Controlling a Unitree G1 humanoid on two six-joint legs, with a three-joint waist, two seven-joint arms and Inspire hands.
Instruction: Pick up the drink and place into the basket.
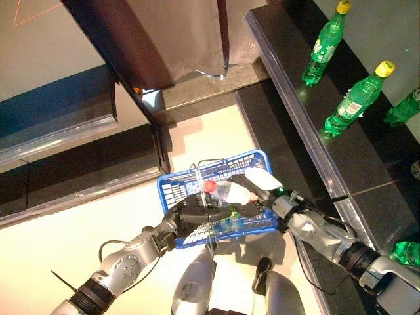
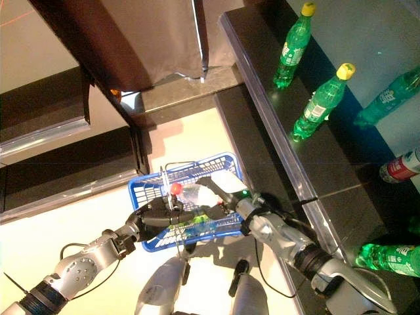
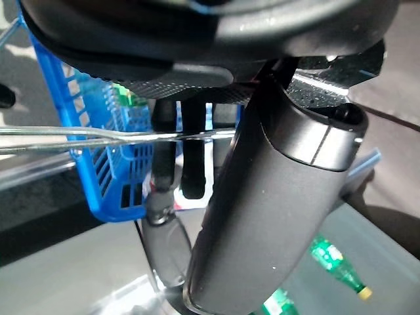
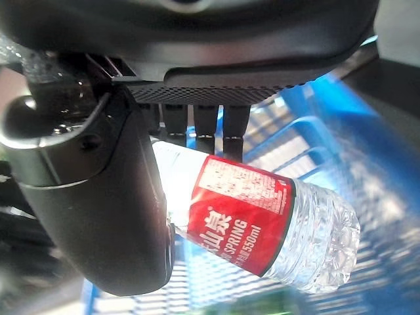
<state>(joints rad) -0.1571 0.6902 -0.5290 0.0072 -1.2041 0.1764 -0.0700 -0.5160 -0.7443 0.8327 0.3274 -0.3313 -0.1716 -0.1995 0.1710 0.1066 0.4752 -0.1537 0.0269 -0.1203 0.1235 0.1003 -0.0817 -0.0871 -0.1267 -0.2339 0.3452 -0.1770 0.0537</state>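
Observation:
My left hand (image 1: 197, 215) is shut on the thin wire handles (image 3: 98, 136) of the blue basket (image 1: 230, 161) and holds it raised in front of me. My right hand (image 1: 259, 197) is shut on a clear water bottle (image 1: 226, 191) with a red cap and a red label. It holds the bottle on its side just over the basket's inside. In the right wrist view the bottle (image 4: 262, 223) lies between my thumb (image 4: 98, 210) and fingers, with the blue mesh behind it. Something green (image 3: 128, 98) lies in the basket.
A long dark counter (image 1: 295, 111) runs along the right. Green bottles with yellow caps (image 1: 357, 98) stand on it, one green bottle (image 1: 407, 252) stands near me, and a red-labelled drink (image 2: 400, 167) stands further right. Dark furniture with brown cloth (image 1: 164, 39) stands ahead.

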